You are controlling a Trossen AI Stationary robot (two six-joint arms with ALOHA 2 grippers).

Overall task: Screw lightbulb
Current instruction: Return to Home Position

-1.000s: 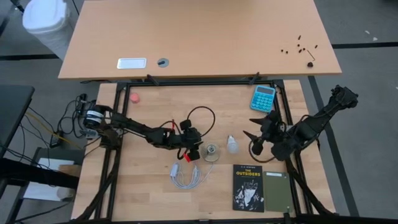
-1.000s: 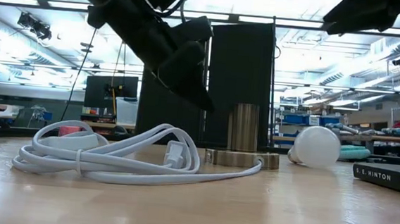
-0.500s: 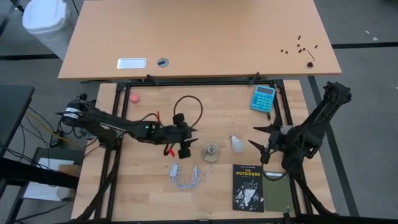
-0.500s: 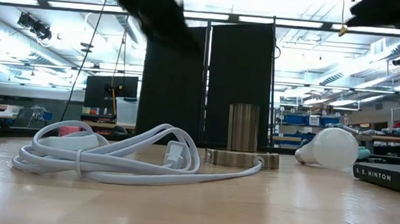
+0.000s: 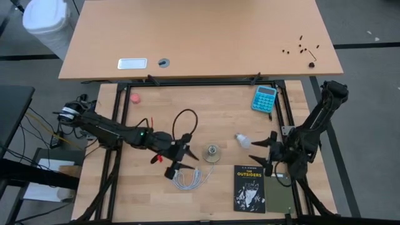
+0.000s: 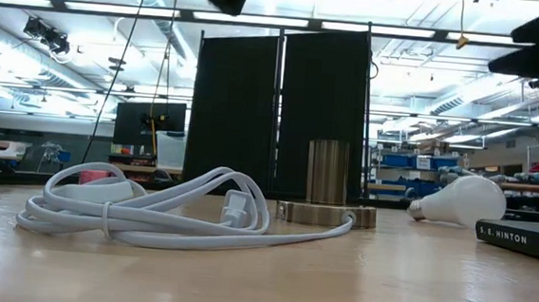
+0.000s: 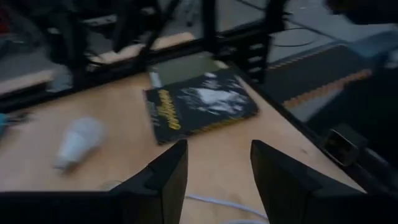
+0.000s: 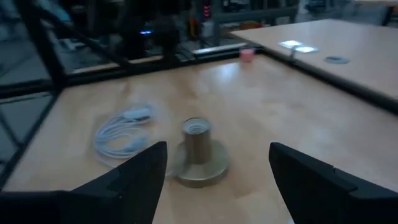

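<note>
Lightbulb [image 5: 242, 140] lies on its side on worktop [image 5: 147, 194], centre-right of high view, between lamp socket [image 5: 212, 152] and right gripper [image 5: 267, 151]. Both grippers' fingers part open, empty. Left gripper [image 5: 179, 156] near cable [image 5: 187, 180].
Risk: nudge sends smooth rounded glass bulb rolling; fingers snag rubbery white loops.
Socket: brushed metal cylinder on disc.

Left gripper [image 5: 183, 154] has withdrawn from the socket [image 5: 212, 152] — lightbulb [image 5: 242, 140] has apparently rolled farther from it.
</note>
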